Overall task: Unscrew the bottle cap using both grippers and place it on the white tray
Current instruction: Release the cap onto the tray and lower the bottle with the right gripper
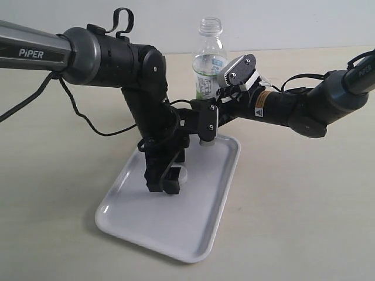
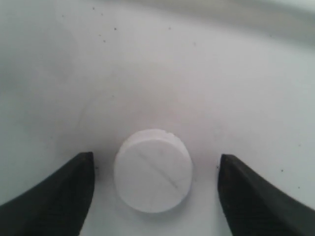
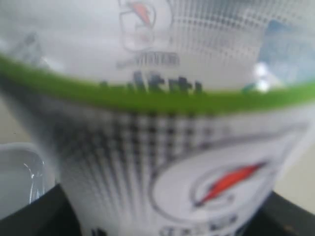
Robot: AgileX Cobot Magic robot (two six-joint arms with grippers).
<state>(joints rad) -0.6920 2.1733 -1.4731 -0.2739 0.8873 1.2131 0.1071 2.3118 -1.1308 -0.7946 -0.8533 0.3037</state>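
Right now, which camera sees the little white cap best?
The left wrist view: the bottle cap sits whole in the middle, lying flat on the white tray, clear of both fingers. The exterior view shows only a sliver beside the left gripper. The right wrist view shows just the bottle.

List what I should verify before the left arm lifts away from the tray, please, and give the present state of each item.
1. The bottle cap lies flat on the white tray: ok.
2. The left gripper is open, with a gap to the cap on each side: ok.
3. The neck of the bottle is uncapped: ok.
4. The right gripper grips the bottle, which stands upright: ok.
5. The bottle's base rests on the tray: cannot tell.
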